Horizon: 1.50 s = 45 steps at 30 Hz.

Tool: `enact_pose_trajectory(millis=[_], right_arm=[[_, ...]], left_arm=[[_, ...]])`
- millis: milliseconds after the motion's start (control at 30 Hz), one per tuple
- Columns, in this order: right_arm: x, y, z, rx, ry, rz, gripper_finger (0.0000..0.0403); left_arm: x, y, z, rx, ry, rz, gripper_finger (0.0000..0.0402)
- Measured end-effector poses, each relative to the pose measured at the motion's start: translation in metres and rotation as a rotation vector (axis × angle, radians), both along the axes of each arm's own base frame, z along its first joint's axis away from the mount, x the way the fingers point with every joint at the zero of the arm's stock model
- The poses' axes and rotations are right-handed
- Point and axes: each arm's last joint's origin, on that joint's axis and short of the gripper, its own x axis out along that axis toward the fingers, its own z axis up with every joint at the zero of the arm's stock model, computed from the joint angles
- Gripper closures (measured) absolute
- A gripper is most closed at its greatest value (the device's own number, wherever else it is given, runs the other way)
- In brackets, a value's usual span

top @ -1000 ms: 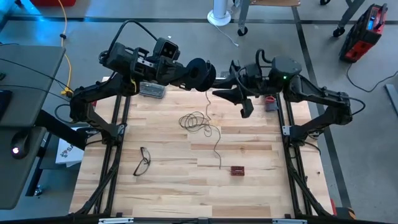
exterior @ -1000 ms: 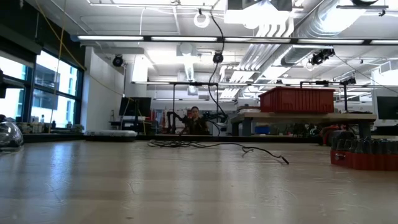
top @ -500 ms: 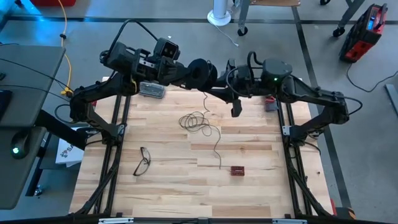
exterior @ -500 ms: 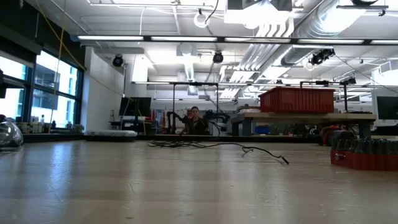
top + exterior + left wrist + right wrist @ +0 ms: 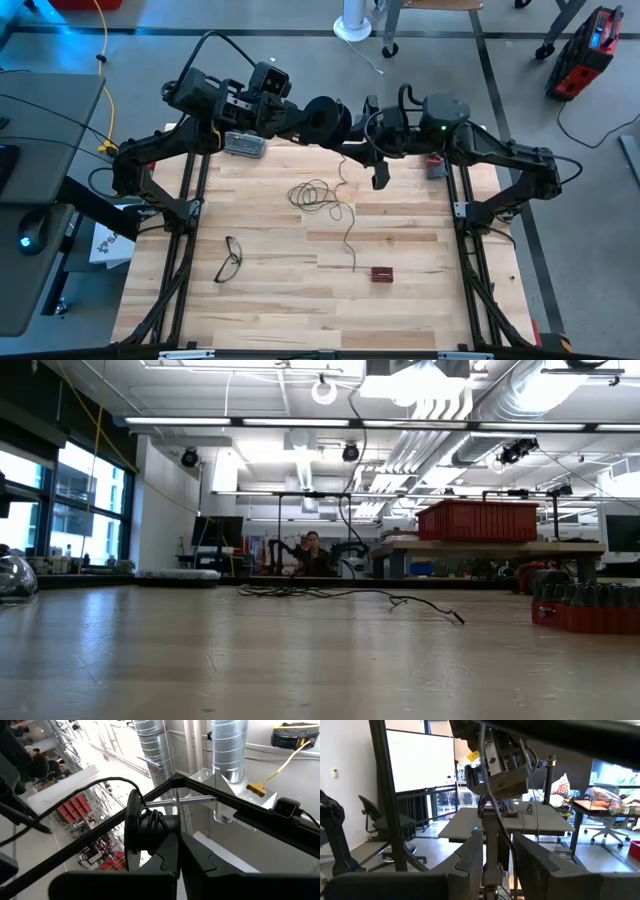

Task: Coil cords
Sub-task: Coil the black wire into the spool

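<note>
Labels: none readable for you; left gripper [image 5: 340, 122] clamps reel [image 5: 322, 117], right gripper [image 5: 372, 150] pinches wire [image 5: 342, 205].

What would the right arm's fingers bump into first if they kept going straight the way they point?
Most likely the left arm. In the right wrist view, the right gripper points at the left arm's grey wrist block, with the thin dark wire running between the fingers. How far off it is cannot be told.

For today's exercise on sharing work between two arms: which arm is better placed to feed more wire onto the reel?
The right. Its gripper sits beside the wire hanging from the reel, while the left gripper is shut on that reel.
</note>
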Motion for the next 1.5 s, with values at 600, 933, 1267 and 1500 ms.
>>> enact_pose_trajectory(millis=[600,933,1267,1500], right_arm=[[0.000,0.001,-0.002,-0.005,0.025,-0.001,0.0311],[0.000,0.001,-0.005,-0.022,0.051,-0.003,0.0350],[0.000,0.001,-0.002,-0.041,0.020,-0.012,0.0399],[0.008,-0.002,-0.001,-0.066,-0.034,-0.044,0.0401]], left_arm=[[0.000,0.000,0.000,0.000,0.003,-0.001,0.0401],[0.000,0.000,0.000,-0.001,0.003,-0.002,0.0401],[0.000,0.000,0.000,-0.005,0.005,-0.003,0.0401],[0.010,-0.007,-0.007,-0.098,0.085,-0.092,0.0401]])
